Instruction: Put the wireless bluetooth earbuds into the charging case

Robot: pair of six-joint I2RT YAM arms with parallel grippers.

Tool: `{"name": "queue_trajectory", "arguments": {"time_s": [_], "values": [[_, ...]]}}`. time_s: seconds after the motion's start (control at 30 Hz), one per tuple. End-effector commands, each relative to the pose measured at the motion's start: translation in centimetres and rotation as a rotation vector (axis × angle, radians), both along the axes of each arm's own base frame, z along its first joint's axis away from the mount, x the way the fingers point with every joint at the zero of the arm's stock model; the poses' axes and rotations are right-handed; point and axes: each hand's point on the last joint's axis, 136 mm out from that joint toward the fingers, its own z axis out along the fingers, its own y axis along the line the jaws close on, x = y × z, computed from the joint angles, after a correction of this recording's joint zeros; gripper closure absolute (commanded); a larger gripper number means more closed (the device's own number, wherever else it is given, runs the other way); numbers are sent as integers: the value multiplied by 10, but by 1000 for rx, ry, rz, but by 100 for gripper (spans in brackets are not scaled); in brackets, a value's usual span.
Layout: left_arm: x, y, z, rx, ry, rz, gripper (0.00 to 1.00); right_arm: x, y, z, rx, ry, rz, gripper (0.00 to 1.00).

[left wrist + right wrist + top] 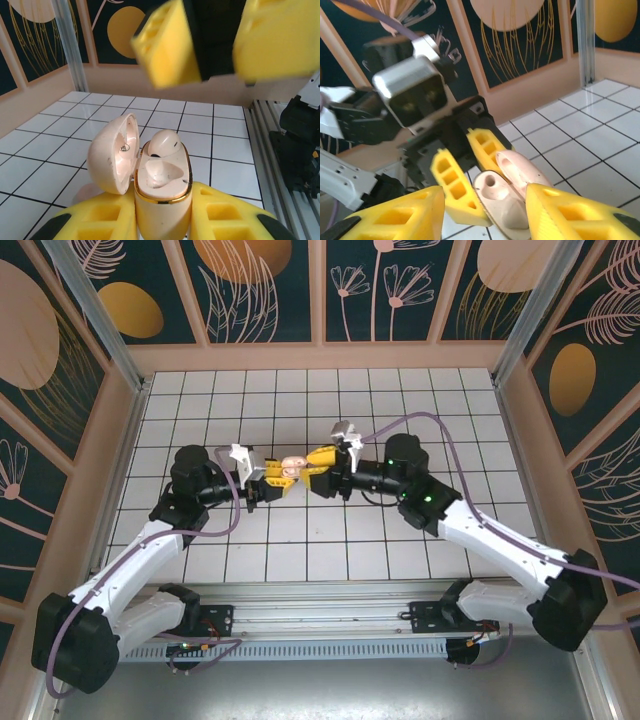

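Charging case: a small, smooth, glossy pale pink clamshell point(161, 210) is sitting upright low in the centre of the left wrist view, above the table and between the two grippers.
Lid: the domed half point(112, 152) is hanging open to the left, showing its paler, shiny inside.
Rim: a thin gold band point(188, 172) is running around the open base.
Earbud: one rounded pink-white nub point(165, 141) is resting in the upper well of the base. A second rounded form is lying in the lower well, but I cannot tell whether it is a bud or the bare cavity.
Left gripper: it point(272, 478) is clamping the case base between its blocky yellow pads point(95, 220), which have moulded square pockets.
Right gripper: it point(318, 460) is hovering just beside the case, and its yellow fingers point(167, 45) are standing apart, holding nothing.
Table: the white surface point(50, 150) is glossy and lined with a dark grid.
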Motion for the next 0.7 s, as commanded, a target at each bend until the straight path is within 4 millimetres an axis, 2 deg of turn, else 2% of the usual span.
{"name": "queue_trajectory", "arguments": {"time_s": [0.0, 0.17, 0.4, 0.67], "values": [[-8, -1, 15, -10, -68, -38, 76, -7, -13, 22, 72, -22, 6, 52], [-9, -2, 16, -12, -73, -46, 76, -1, -15, 16, 41, 14, -24, 52], [-9, -2, 16, -13, -70, -47, 76, 12, 0, -3, -3, 82, -17, 53], [-4, -1, 14, -6, -63, -20, 76, 33, 11, -38, -135, 158, -86, 56]]}}
